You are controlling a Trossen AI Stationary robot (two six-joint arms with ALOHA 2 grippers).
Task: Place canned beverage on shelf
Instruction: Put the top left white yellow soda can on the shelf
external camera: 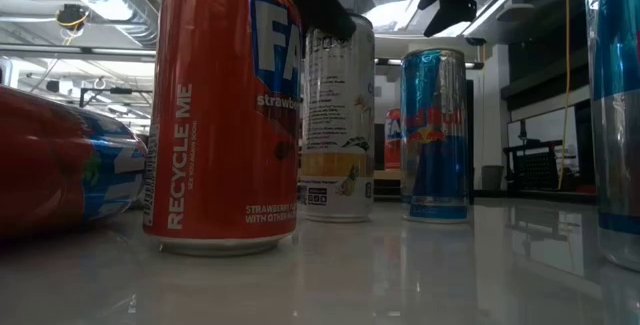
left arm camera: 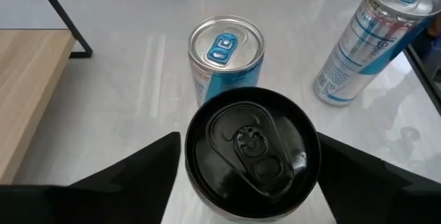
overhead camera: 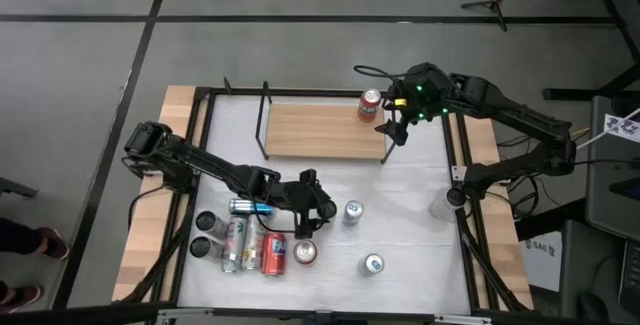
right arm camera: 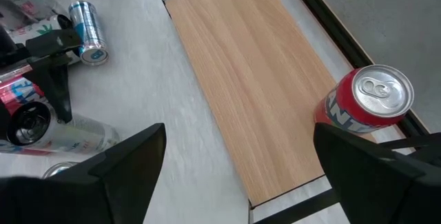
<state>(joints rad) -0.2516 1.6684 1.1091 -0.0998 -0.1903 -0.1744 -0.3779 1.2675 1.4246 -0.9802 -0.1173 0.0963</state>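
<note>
The shelf (overhead camera: 320, 130) is a light-wood board with black rod uprights, standing at the table's far middle. A red can (overhead camera: 370, 105) stands upright on its far right corner. My right gripper (right arm camera: 241, 176) hovers open above the board's right end, just near of the red can (right arm camera: 365, 107). My left gripper (left arm camera: 249, 182) is near the table's middle. Its fingers stand on either side of a black-topped can (left arm camera: 251, 151) that stands upright on the table. A blue-topped can (left arm camera: 226, 52) stands just beyond it. My left gripper has the black-topped can between its two fingers, whose tips meet the can's two opposite sides just below the rim (left arm camera: 189, 148). The fingers come slanting down from the table's left side. The can stands upright with its base on the table.
Several more cans, standing and lying, crowd the near left of the table (overhead camera: 245, 245). A tall silver-blue can (left arm camera: 368, 41) and another can (overhead camera: 372, 263) stand to the right of my left gripper. Bare white tabletop (overhead camera: 420, 215) lies between these cans and the shelf.
</note>
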